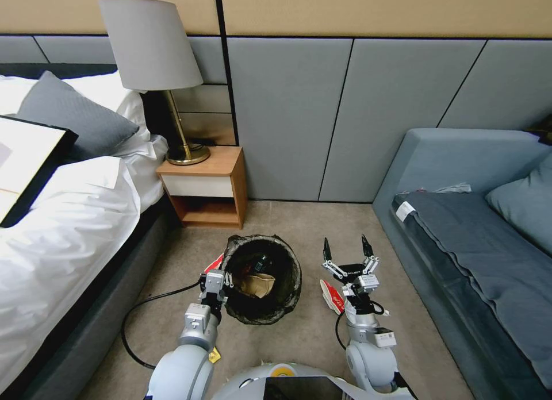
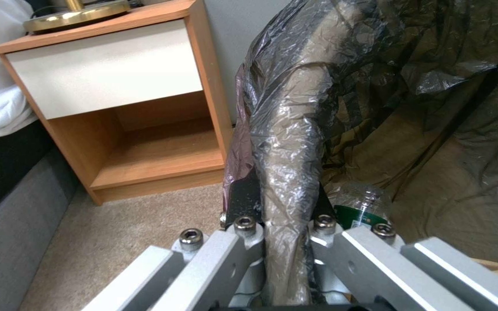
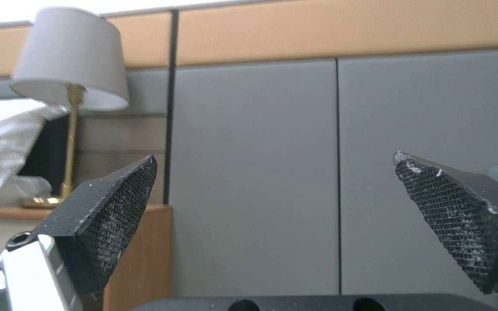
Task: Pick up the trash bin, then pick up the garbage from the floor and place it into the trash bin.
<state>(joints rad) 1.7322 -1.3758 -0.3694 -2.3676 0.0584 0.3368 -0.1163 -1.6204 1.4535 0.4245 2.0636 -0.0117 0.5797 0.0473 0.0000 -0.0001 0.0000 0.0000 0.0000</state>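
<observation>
- The trash bin [image 1: 263, 279] stands on the carpet floor [image 1: 299, 222] just in front of the wooden nightstand [image 1: 204, 187], between the bed [image 1: 63, 216] and the sofa [image 1: 477, 233]. Its crinkled dark bag [image 2: 318, 86] is folded over the rim.
- The left end effector [image 1: 221, 280] is at the bin's rim on the side nearest the bed. Its jaws are pinched together on the bag-covered rim, one finger [image 2: 240, 201] outside the bin wall and the other inside.
- Inside the bin lie a brown cardboard scrap [image 1: 257, 285] and a clear plastic bottle [image 2: 361, 203] with a green label, the bottle just beside the clamped stretch of rim.
- The right end effector [image 1: 347, 249] is held beside the bin on the sofa side, apart from it, fingertips pointing toward the grey wall panels [image 1: 345, 112]. Its two black fingers [image 3: 110, 220] are spread wide with nothing between them.
- A red-and-white wrapper [image 1: 332, 295] lies on the floor between the bin and the right arm, just beside the right wrist.
- A bit of red-and-white litter [image 1: 217, 261] shows at the bin's outer edge next to the left end effector, and a small yellow packet [image 1: 214, 356] lies on the floor near the left forearm.
- A black cable [image 1: 138, 319] loops over the carpet from the bin's bed side.
- A lamp [image 1: 155, 61] with a brass base stands on the nightstand.
</observation>
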